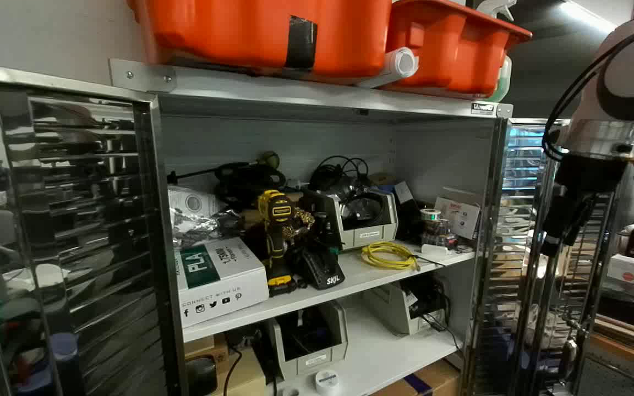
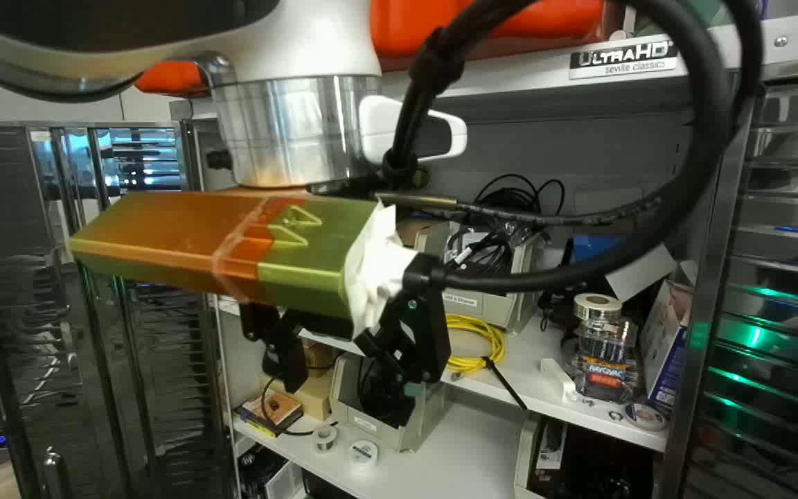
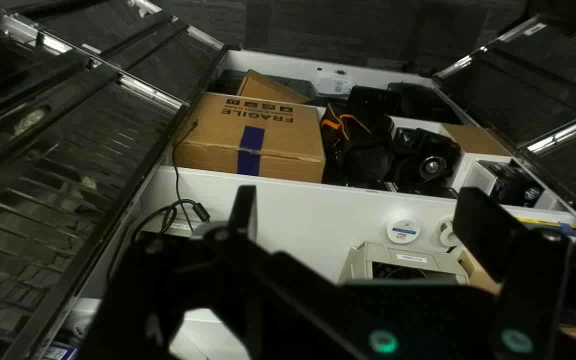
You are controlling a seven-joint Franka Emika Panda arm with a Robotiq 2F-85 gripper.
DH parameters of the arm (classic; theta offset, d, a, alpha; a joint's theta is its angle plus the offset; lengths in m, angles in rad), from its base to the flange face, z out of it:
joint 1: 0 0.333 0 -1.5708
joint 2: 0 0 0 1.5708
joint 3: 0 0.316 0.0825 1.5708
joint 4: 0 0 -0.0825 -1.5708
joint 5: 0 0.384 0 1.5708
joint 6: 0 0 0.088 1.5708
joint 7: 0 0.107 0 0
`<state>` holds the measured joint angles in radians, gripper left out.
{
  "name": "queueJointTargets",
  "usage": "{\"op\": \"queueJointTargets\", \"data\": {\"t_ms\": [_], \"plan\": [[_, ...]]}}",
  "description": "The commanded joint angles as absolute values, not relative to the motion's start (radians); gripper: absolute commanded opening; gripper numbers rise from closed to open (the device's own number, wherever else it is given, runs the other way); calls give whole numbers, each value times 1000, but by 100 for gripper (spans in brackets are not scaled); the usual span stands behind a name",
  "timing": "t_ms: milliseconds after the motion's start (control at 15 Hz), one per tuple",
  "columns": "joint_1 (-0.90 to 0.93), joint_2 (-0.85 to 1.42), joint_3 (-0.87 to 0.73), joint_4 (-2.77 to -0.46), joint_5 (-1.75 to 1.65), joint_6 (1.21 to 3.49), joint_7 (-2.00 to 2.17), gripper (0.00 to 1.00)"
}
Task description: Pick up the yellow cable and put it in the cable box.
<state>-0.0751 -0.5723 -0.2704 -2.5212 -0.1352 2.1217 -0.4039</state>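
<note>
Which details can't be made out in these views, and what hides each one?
Yellow cable: one side of its coil, hidden behind the gripper in an exterior view.
Black-taped orange tub: top, cut off by the picture's upper edge in an exterior view.
Label on grey bin: too small and blurred in the wrist view.

Cable coil (image 1: 386,264) on upper shelf (image 1: 356,274), just before bin (image 1: 351,238); tubs (image 1: 240,38) atop cabinet (image 1: 322,95).
</note>
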Motion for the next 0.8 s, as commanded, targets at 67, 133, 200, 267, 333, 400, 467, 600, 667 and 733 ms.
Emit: {"op": "queueJointTargets", "data": {"t_ms": [67,133,200,267,333,400,467,600,667,733], "plan": [[-86,-571,-260,-2510,-128,2121,-409,100],[-86,-572,-260,-2506,-128,2121,-409,100],[-86,-573,-260,-2505,-128,2121,-409,100],[-86,-574,-260,-2505,-128,2121,-409,100],[-86,-574,-260,-2504,-128,2121,-409,100],[-86,-574,-260,-2505,-128,2121,-409,100],[-86,-574,-260,-2505,-128,2121,-409,100],[-81,-563,-264,-2501,-122,2127,-416,100],[-77,-553,-267,-2499,-119,2138,-420,100],[-71,-533,-270,-2492,-113,2150,-428,100]]}}
